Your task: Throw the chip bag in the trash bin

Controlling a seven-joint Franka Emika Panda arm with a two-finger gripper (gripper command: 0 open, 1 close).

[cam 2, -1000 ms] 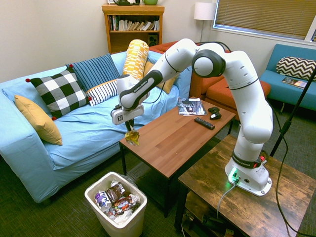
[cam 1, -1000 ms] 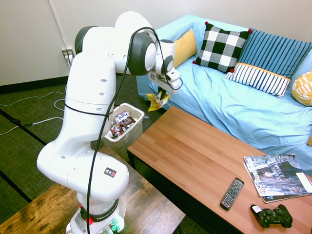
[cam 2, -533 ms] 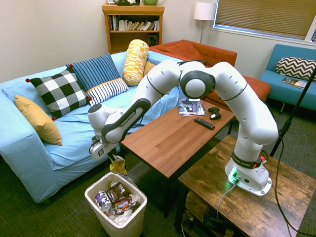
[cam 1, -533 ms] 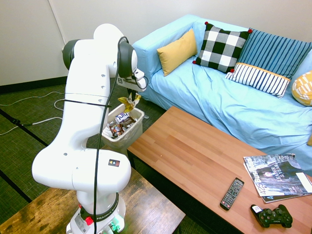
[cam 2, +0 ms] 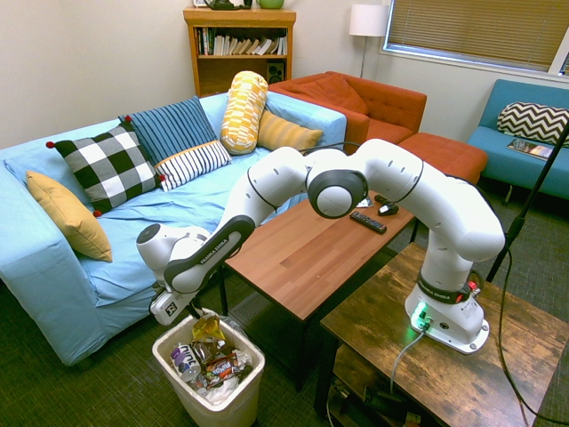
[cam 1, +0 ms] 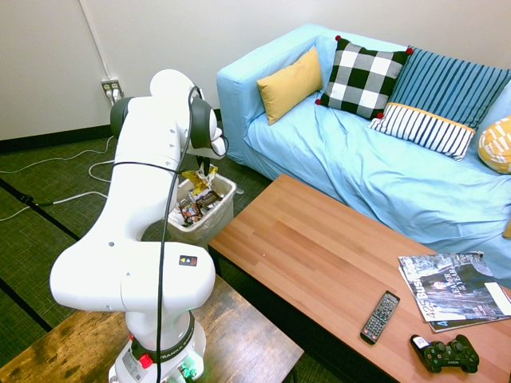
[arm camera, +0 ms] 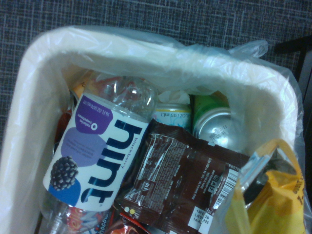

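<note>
You have the jaws pinched shut on the chip bag [cam 2: 208, 329], its yellow foil hanging beneath them. The bag is at the mouth of the trash bin [cam 2: 253, 366], within the rim as the second exterior view shows it. In the wrist view it covers part of the bin's opening; whether it touches the trash below, you cannot tell.

Inside the clear liner [arm camera: 229, 63], you see a blackberry Hint bottle [arm camera: 97, 151] lying tilted beside a dark brown wrapper [arm camera: 180, 180]. A can with a silver end and green side [arm camera: 214, 129] stands near them, partly covered by the wrapper.

Your bin is on the carpet, just beside one end of the bench [cam 1: 295, 247]. At the bench's other end, you have a remote control [cam 1: 380, 317], a game controller [cam 1: 445, 353] and magazines [cam 1: 455, 289]. Behind it, the blue-covered sofa [cam 1: 343, 163] holds a checkered pillow [cam 1: 363, 77] and several others.
</note>
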